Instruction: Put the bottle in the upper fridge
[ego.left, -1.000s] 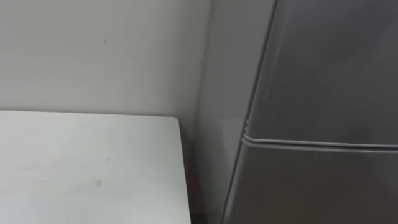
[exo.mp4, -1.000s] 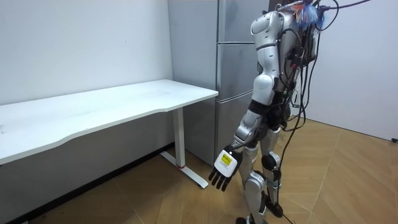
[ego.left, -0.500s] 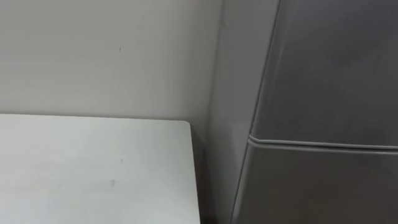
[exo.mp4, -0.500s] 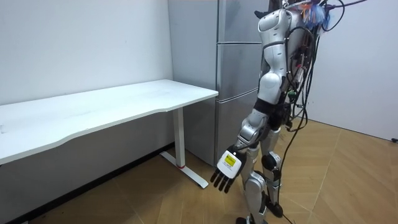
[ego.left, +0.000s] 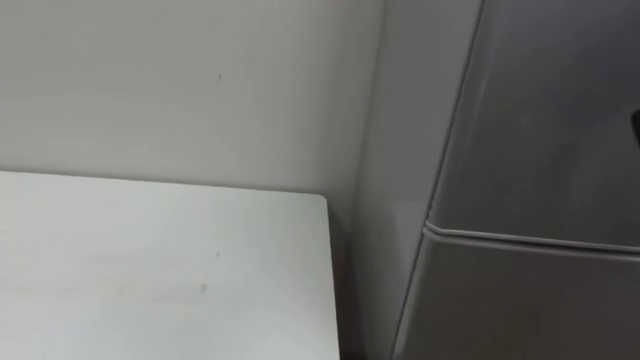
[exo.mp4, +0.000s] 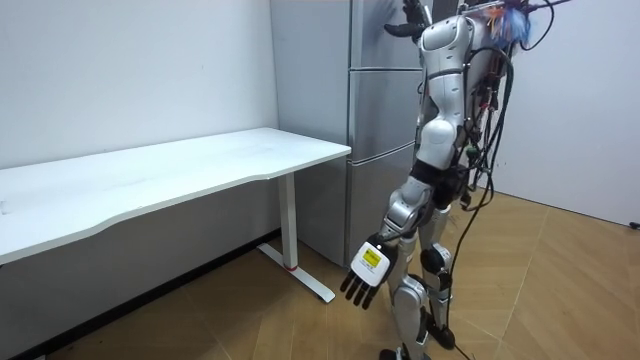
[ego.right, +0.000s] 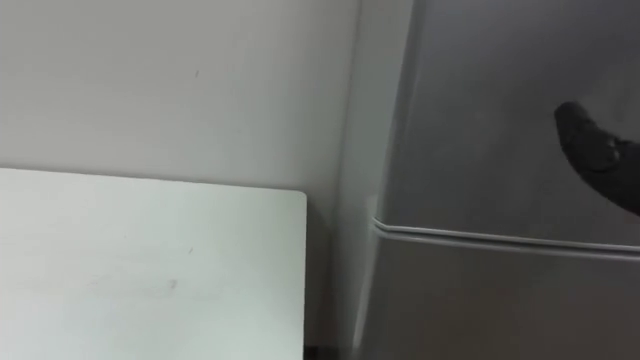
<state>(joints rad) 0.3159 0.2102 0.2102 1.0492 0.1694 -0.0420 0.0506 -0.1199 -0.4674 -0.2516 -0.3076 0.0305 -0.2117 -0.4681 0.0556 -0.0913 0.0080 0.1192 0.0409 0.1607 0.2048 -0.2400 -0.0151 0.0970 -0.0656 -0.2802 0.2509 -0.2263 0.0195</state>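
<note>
Room view, nearest first: the robot stands on the wood floor (exo.mp4: 250, 325) facing the fridge (exo.mp4: 375, 110), with the table (exo.mp4: 200, 165) on its left. Its left hand (exo.mp4: 365, 274) hangs low by its thigh, back turned to the camera, fingers loosely spread and pointing down, holding nothing and touching nothing. Its right arm is raised, and the right hand (ego.right: 600, 158) is up at the top of the fridge, by the upper door (ego.right: 500, 100). In the room view its dark fingers look spread apart, partly cut off by the top edge of the picture.

From the head, the table's far right corner lies lower left, its edge just beside the fridge's side wall, with a dark gap between them. Behind the table rises a plain wall (ego.left: 180, 90). The upper door is closed, and so is the lower door (ego.right: 480, 300); a pale seam (ego.right: 500, 238) runs between them. The right hand enters from the right edge as a dark, curved fingertip in front of the upper door; the rest of the hand is cut off. Whether the fingertip touches the door I cannot tell. Where the bottle is I cannot tell.
</note>
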